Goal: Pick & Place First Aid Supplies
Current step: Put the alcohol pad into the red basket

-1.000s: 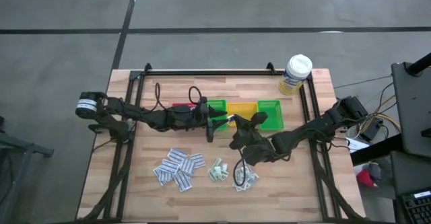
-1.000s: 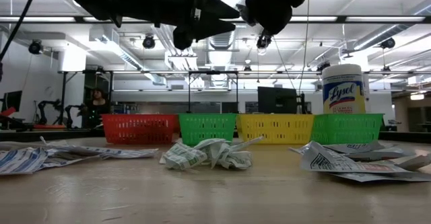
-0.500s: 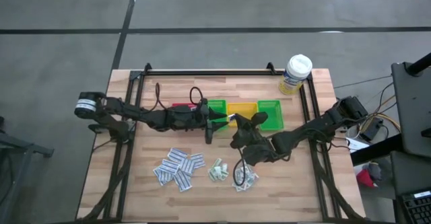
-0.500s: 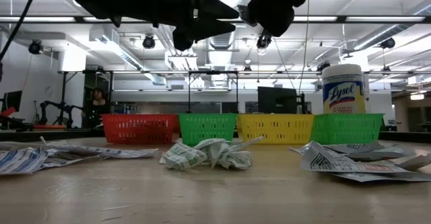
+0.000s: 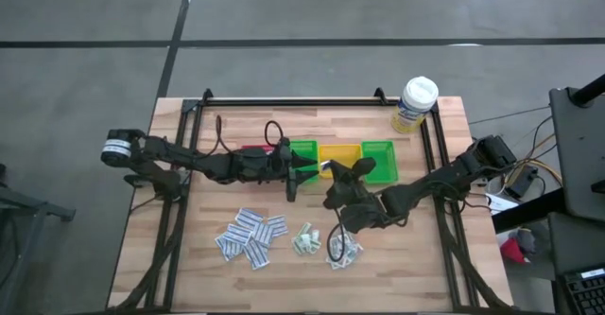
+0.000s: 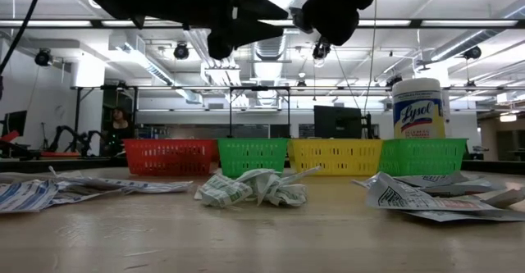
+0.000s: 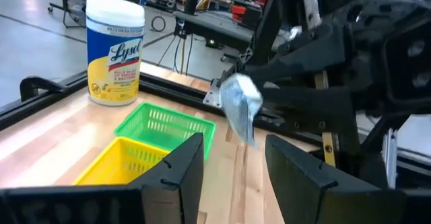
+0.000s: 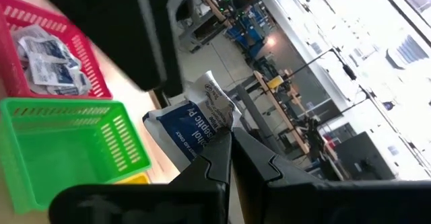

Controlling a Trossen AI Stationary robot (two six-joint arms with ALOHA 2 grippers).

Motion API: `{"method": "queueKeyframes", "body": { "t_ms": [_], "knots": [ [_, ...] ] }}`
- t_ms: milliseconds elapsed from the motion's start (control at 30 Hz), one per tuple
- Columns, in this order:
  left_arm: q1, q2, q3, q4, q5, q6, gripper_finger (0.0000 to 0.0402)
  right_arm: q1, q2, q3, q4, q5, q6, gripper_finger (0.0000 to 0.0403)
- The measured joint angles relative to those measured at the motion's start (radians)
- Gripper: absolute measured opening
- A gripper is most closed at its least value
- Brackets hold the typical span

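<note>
Right end effector (image 8: 225,158) is clamped on one blue-printed packet (image 8: 193,126), held above frame centre; left end effector (image 7: 232,160) is open, empty, facing it. Wooden bench (image 5: 189,258) on grey floor; lab room with ceiling lights behind. Four bins (image 6: 253,156): one red, one yellow, two green. Three packet piles (image 5: 251,236) lower centre. One wipes canister (image 5: 414,104), upper right.

Overhead view was evenly lit, soft shadows under arms on the wood table (image 5: 189,258). Low view was backlit: ceiling strip lights (image 6: 459,23) glared, arms were near-silhouettes, foreground tabletop was soft. Left wrist view: near fingers (image 7: 182,177) blurred, bkgd sharper. Right wrist view was tilted, windows (image 8: 377,22) blown out, close edges smeared.
</note>
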Motion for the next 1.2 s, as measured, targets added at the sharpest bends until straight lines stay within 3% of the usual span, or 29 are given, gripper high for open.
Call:
{"method": "queueKeyframes", "body": {
  "t_ms": [667, 833, 1000, 1200],
  "knots": [
    [0.005, 0.071, 0.073, 0.003, 0.019, -0.006, 0.0147, 0.002, 0.000, 0.000, 0.028, -0.017, -0.004, 0.0008],
    [0.011, 0.071, 0.074, 0.004, 0.023, -0.004, 0.0106, 0.002, 0.000, 0.000, 0.029, -0.024, 0.003, 0.0008],
    [0.012, 0.071, 0.074, 0.002, 0.037, 0.043, 0.0019, 0.001, 0.000, 0.000, 0.039, -0.054, 0.008, 0.0008],
    [0.014, 0.063, 0.069, -0.031, 0.047, 0.049, 0.0002, 0.004, -0.001, 0.000, 0.034, -0.060, 0.002, 0.0008]
  ]
}}
